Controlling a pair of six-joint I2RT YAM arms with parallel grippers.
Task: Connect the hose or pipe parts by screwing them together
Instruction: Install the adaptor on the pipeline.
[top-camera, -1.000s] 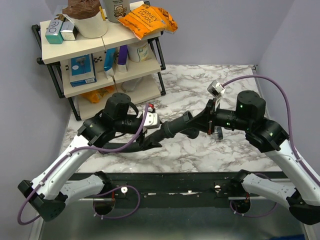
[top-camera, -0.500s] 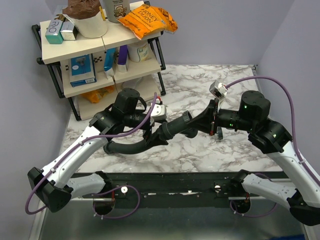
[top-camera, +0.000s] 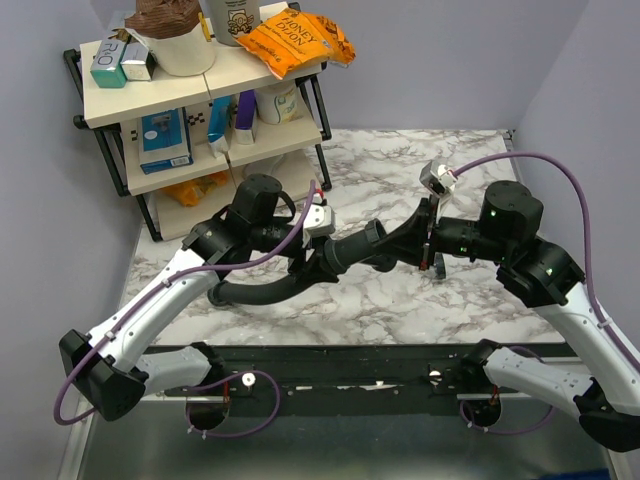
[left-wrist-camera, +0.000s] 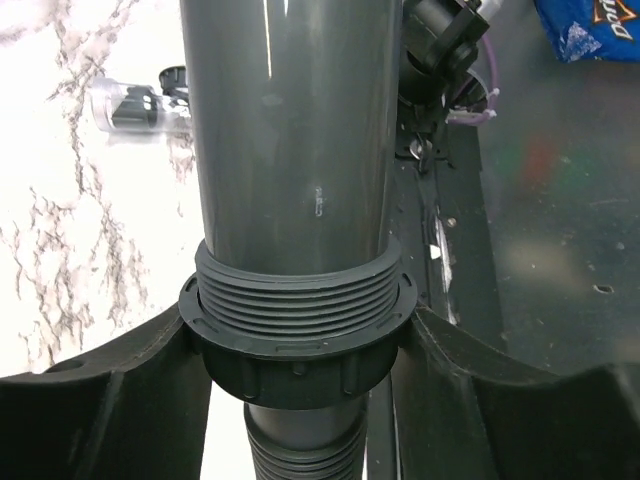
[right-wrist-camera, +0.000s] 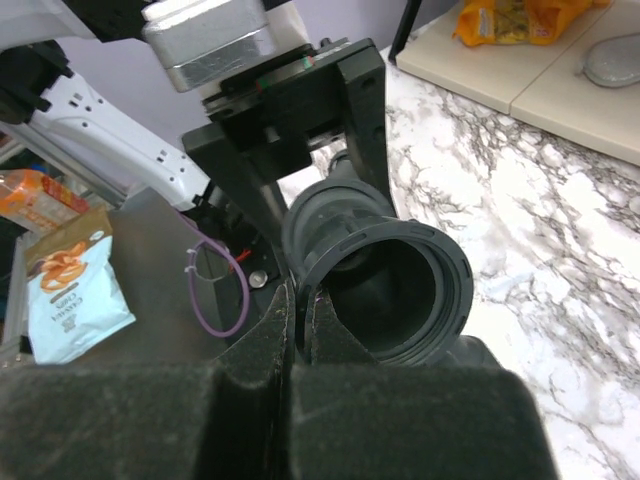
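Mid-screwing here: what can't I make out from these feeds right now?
- Left wrist: ring nut covers how far it is screwed on; hose cut off by bottom edge; whether the fingers press the nut is unclear.
- Top view: left hand hides where hose meets pipe fitting.
- Right wrist: pipe fitting blocks nut and hose; right hand blurred up close.

A dark grey branched pipe fitting slants above the table, one wide mouth open. A black ring nut circles its threaded end, meeting the curved, black ribbed hose.
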